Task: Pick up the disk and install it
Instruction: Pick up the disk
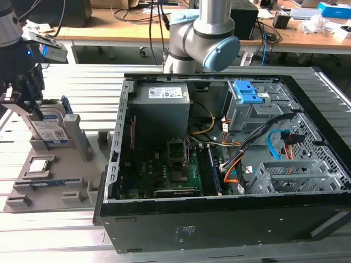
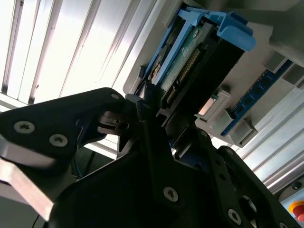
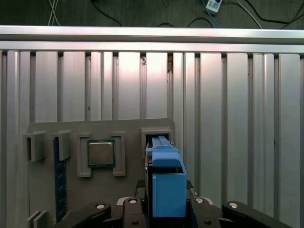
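Table (image 1: 82,87): one slatted metal top, one grey tray (image 1: 60,189)
Disk (image 1: 50,130): just one, upright in tray
Gripper (image 1: 32,108): one, clamped on disk
Chip (image 1: 39,165): one

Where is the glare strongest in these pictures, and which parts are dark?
Second wrist view: the slatted table is washed out white, the gripper nearly black against it. First wrist view: a soft bright band crosses the slats beside the grey holder; the disk is evenly lit. Exterior view: even light, only the inside of the computer case is dim.
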`<state>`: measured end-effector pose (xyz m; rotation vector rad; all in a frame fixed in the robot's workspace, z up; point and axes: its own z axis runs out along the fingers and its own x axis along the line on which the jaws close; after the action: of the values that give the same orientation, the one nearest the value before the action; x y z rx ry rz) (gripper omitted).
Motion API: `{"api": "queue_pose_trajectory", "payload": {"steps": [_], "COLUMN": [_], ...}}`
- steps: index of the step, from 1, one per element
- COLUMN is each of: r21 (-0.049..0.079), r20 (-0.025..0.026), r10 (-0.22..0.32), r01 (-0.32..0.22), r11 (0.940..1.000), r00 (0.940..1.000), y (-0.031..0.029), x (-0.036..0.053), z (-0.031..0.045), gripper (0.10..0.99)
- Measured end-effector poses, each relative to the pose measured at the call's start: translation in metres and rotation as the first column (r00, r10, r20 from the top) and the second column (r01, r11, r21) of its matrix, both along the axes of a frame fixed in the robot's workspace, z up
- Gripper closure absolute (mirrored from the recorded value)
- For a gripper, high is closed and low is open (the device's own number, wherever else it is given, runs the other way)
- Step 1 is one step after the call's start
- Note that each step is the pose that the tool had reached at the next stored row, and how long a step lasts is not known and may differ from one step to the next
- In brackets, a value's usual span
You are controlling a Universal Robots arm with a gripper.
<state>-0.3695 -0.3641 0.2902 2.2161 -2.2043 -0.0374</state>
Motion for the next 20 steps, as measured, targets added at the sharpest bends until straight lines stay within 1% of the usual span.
{"api": "queue_pose_trajectory", "payload": {"steps": [7, 11, 14, 17, 20], "r21": [-0.001, -0.001, -0.001, -0.001, -0.001], "r20": [-0.0001, 0.0, 0.0, 0.0, 0.0], "r10": [0.0, 0.0, 0.0, 0.0, 0.0], "r01": [0.0, 0.0, 0.0, 0.0, 0.0], "r11": [1.0, 1.0, 1.0, 1.0, 1.0], "r00": [1.0, 1.0, 1.0, 1.0, 1.0], "y": [0.0001, 0.0, 0.0, 0.0, 0.0], "x": [0.0002, 0.0002, 0.0002, 0.0002, 0.0002], "z": [0.0004, 0.0053, 0.0128, 0.0262, 0.0366], "gripper": [0.722, 0.722, 0.722, 0.722, 0.722]}}
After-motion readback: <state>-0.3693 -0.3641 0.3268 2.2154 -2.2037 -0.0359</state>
